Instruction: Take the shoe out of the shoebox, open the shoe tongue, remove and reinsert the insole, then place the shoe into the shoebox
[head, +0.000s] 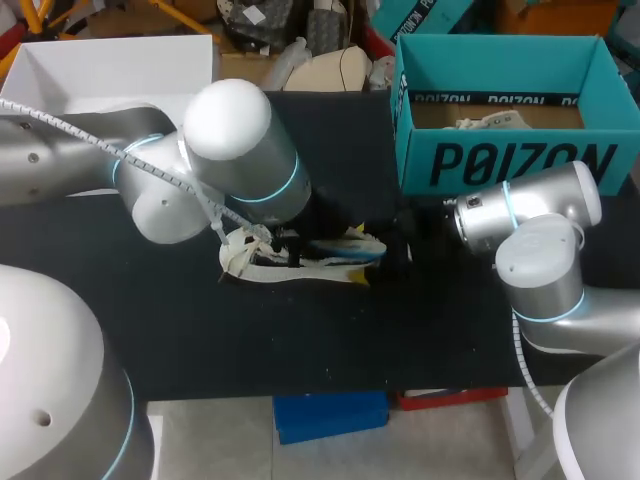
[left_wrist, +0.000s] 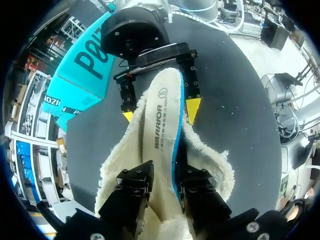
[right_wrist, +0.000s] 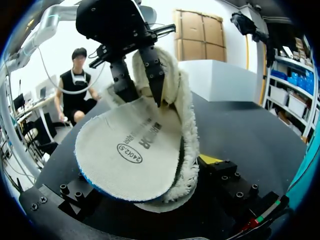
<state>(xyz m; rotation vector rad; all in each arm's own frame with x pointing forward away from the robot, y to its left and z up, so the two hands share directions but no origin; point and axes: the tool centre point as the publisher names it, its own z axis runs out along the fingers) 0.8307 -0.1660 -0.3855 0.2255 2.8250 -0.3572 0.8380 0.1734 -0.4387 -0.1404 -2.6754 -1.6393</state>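
Our shoe (head: 320, 268) lies on the black worktop (head: 150, 330). It is near the blue-green shoebox (head: 505, 160) but not in it. Our right claw (left_wrist: 160, 112) squeezes the heel end of the shoe from both sides. Our left claw (left_wrist: 165, 192) is pinched tight on the heel end of the insole (left_wrist: 160, 145). The insole sits over the fluffy inside and is not tucked down flat.

We think the shoe is light and soft. Its fluff squashes, so the heel hold must be firm or the shoe may slip out. The insole looks thin and bendy, and it would flop if held by one end only. We think the best place to hold it is the heel end, moving it along the length of the shoe.
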